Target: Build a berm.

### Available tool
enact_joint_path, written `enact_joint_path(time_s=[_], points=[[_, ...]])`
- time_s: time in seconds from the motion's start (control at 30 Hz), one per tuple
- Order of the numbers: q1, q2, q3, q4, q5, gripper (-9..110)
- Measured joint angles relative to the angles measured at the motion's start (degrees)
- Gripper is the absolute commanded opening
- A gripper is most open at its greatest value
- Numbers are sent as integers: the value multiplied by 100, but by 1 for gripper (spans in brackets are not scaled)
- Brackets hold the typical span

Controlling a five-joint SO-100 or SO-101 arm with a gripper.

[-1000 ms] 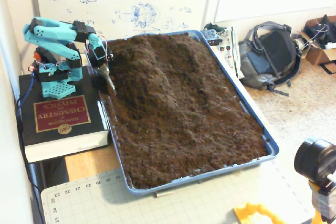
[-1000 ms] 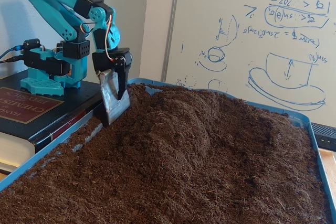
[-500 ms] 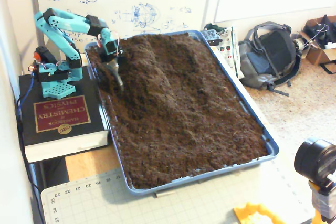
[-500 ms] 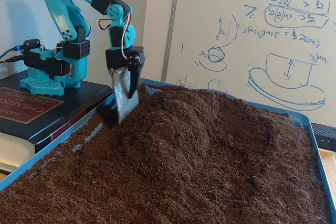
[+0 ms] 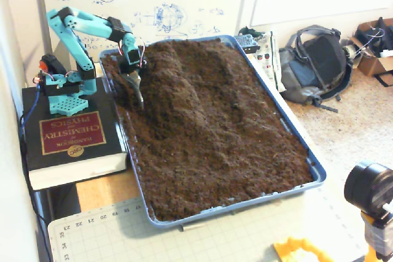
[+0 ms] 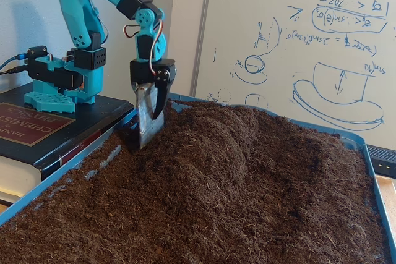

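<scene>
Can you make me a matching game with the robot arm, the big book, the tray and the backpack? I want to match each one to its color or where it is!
Things:
1. robot arm
2. big book
3. tray
4. backpack

Clues:
A. lies on the floor, right of the tray in the fixed view from above
B. teal, stands on the book
C. blue rim, full of dark brown soil
D. black cover with a dark red label

Pairs: 1-B, 2-D, 3-C, 4-A
</scene>
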Motion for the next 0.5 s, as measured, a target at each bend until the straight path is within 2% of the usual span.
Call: enact_joint_path(time_s=[0.5], points=[[0,-694,-642,-624,-35,0]])
